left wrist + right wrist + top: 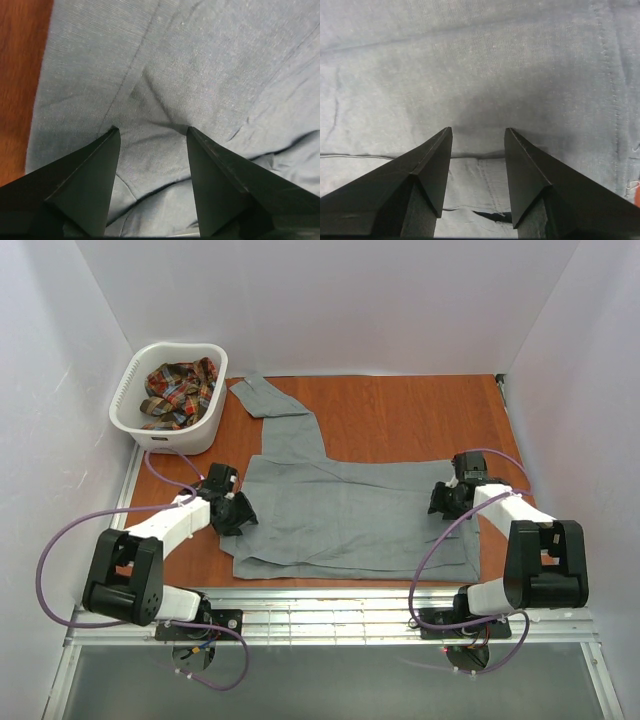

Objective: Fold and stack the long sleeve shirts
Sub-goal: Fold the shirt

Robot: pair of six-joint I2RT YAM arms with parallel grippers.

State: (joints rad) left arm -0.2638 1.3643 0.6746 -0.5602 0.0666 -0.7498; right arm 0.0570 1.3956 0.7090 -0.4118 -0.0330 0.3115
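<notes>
Now grey shirt (340, 510) lies spread; left tool (153, 128), right tool (478, 129) parted upon it.

The grey shirt (350, 510) is plain, with no pattern. Up close it reads a slightly bluish grey, and its stitching is the same tone. Around it the counter (400, 410) shows reddish-brown wood grain. At ten o'clock the basket (128, 420) is white, and the plaid shirt (180, 390) in it is checked in red, green and yellow with dark lines. My left hand (152, 131) and right hand (477, 130) are black, their fingers (90, 185) matte with faint pale scuffs. My arms (170, 523) are white with black joints, and their cables (60, 540) are purple. The walls (350, 300) are white. The rail (320, 615) at six o'clock is silver.
</notes>
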